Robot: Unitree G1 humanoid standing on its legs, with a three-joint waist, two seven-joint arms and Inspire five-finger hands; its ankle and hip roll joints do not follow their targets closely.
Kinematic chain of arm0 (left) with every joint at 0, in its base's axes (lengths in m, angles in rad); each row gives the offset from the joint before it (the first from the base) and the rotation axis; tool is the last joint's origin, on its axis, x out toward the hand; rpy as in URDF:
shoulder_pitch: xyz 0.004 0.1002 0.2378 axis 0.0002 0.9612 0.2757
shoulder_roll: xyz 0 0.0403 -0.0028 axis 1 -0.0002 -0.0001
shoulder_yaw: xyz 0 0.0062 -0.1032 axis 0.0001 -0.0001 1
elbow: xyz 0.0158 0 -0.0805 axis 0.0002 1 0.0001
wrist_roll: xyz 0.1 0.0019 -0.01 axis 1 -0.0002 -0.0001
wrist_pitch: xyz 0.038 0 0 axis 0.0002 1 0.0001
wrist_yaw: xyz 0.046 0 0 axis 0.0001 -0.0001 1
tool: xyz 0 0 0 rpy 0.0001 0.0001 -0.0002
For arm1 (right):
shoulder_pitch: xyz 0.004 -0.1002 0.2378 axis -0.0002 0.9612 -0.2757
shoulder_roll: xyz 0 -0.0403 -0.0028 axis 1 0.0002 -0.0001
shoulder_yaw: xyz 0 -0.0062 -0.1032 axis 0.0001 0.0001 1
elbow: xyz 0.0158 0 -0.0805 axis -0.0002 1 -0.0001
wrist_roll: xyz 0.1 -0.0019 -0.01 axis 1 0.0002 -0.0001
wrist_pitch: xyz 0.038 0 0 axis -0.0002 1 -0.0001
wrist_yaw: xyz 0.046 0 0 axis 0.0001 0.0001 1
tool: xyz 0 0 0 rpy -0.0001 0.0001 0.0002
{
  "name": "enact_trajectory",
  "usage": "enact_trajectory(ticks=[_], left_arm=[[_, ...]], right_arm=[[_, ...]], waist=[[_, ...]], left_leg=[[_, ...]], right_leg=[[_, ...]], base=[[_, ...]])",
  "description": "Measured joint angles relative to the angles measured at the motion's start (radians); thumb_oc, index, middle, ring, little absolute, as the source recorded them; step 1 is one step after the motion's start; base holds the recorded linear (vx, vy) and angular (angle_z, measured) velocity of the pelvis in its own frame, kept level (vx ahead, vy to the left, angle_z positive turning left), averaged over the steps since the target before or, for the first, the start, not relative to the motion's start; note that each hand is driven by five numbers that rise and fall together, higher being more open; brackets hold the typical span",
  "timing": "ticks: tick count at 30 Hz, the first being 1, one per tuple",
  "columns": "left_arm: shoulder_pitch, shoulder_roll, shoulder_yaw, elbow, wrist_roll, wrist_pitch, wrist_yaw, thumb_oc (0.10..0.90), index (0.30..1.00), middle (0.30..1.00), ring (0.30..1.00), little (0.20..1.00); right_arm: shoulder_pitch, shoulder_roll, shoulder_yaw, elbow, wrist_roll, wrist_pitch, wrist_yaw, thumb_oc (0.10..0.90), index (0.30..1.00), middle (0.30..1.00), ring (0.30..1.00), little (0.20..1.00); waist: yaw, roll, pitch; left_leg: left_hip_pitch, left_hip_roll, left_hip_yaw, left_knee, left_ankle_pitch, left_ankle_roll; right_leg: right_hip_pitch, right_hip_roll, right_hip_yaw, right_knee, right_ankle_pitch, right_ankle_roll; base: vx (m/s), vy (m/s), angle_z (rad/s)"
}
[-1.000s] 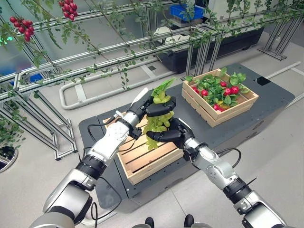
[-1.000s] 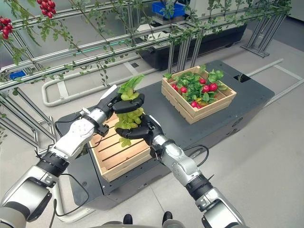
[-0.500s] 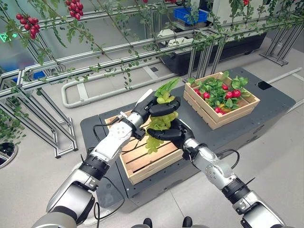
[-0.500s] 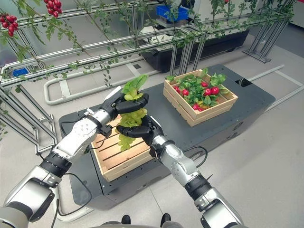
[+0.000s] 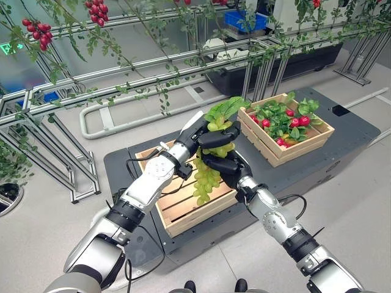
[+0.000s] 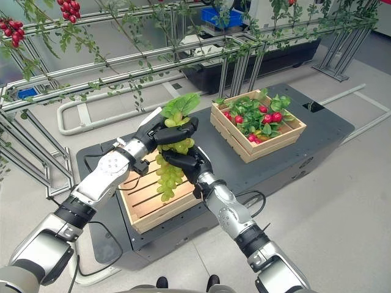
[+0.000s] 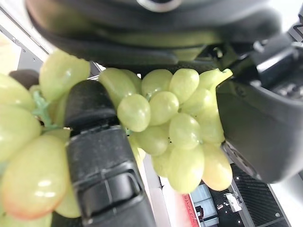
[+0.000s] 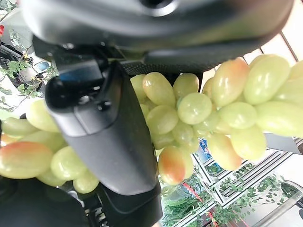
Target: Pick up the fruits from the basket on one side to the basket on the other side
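A bunch of green grapes (image 5: 206, 177) with broad green leaves (image 5: 224, 110) at its top hangs in the air over the right end of the near wooden crate (image 5: 195, 217). My left hand (image 5: 203, 132) is shut on the top of the bunch, just under the leaves. My right hand (image 5: 223, 163) is curled round the bunch from below and to the right. Close up, grapes (image 7: 170, 127) bulge past my left thumb (image 7: 102, 156), and grapes (image 8: 189, 113) press against my right thumb (image 8: 109, 127). The far crate (image 5: 293, 146) holds red fruits (image 5: 297, 119) among leaves.
Both crates stand on a dark low platform (image 5: 317, 165). Behind it runs a metal frame (image 5: 122, 67) hung with vines and red fruit clusters (image 5: 36, 30). A blue bin (image 5: 247, 18) sits at the back. Grey floor surrounds the platform.
Both hands have carried the bunch up and to the right, toward the far crate. The grapes now hang lower beneath the hands.
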Motion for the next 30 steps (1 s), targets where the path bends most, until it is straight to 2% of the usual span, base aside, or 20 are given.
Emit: enact_trajectory(ticks=[6, 10, 14, 17, 21, 25, 30], left_arm=[[0.032, -0.002, 0.006, -0.002, 0.003, -0.001, 0.024, 0.8, 0.9, 0.9, 0.9, 0.9], [0.109, -0.003, 0.027, -0.008, 0.005, -0.004, 0.039, 0.8, 0.9, 0.9, 0.9, 0.9], [0.172, -0.001, 0.101, 0.01, 0.019, -0.005, 0.086, 0.8, 0.9, 0.9, 0.9, 0.9], [0.217, 0.003, 0.199, 0.088, 0.022, -0.006, 0.147, 0.8, 0.9, 0.9, 0.9, 0.9], [0.261, 0.006, 0.264, 0.163, 0.018, -0.008, 0.2, 0.8, 0.9, 0.9, 0.9, 0.9], [0.319, -0.007, 0.292, 0.173, -0.001, -0.061, 0.236, 0.8, 0.9, 0.9, 0.9, 0.9], [0.353, -0.009, 0.313, 0.174, -0.001, -0.096, 0.244, 0.8, 0.9, 0.9, 0.9, 0.9]], right_arm=[[0.013, 0.0, 0.0, 0.0, 0.0, -0.005, 0.0, 0.4, 0.3, 0.3, 0.3, 0.3], [0.075, 0.003, -0.039, 0.0, 0.001, -0.017, 0.003, 0.4, 0.3, 0.3, 0.3, 0.3], [0.168, -0.01, -0.101, 0.0, 0.008, -0.026, 0.013, 0.4, 0.3, 0.3, 0.3, 0.3], [0.224, -0.023, -0.176, 0.0, 0.008, -0.045, 0.045, 0.4, 0.3, 0.3, 0.3, 0.3], [0.253, -0.052, -0.26, 0.007, 0.009, -0.064, 0.054, 0.4, 0.3, 0.3, 0.3, 0.3], [0.312, -0.059, -0.354, 0.014, 0.009, -0.081, 0.072, 0.4, 0.3, 0.3, 0.3, 0.3], [0.375, -0.055, -0.379, 0.045, 0.008, -0.081, 0.081, 0.4, 0.3, 0.3, 0.3, 0.3]], waist=[[-0.007, 0.001, -0.001], [-0.009, 0.007, -0.006], [-0.017, 0.011, -0.008], [-0.044, 0.012, -0.009], [-0.064, 0.011, -0.009], [-0.071, 0.008, -0.011], [-0.094, -0.006, -0.02]], left_leg=[[0.0, 0.0, 0.005, 0.0, 0.0, 0.0], [0.001, 0.001, 0.015, 0.0, -0.001, 0.001], [0.002, 0.001, 0.025, 0.0, -0.002, 0.002], [0.003, 0.002, 0.047, 0.0, -0.004, 0.003], [0.008, 0.001, 0.059, 0.0, -0.006, 0.005], [0.02, 0.003, 0.079, 0.0, -0.011, 0.004], [0.026, 0.003, 0.097, 0.0, -0.014, 0.005]], right_leg=[[-0.002, 0.0, 0.004, 0.0, 0.0, 0.0], [-0.005, 0.001, 0.01, 0.0, 0.0, 0.0], [-0.011, 0.002, 0.025, 0.0, 0.001, 0.001], [-0.019, 0.003, 0.04, -0.001, 0.003, 0.003], [-0.021, 0.004, 0.058, -0.004, 0.005, 0.004], [-0.02, 0.007, 0.077, -0.004, 0.007, 0.004], [-0.021, 0.008, 0.092, -0.004, 0.009, 0.006]], base=[[0.0, -0.005, -0.02], [0.0, -0.008, -0.05], [0.0, -0.007, -0.09], [0.01, -0.006, -0.15], [0.03, -0.005, -0.14], [0.03, -0.012, -0.14], [0.02, -0.015, -0.1]])
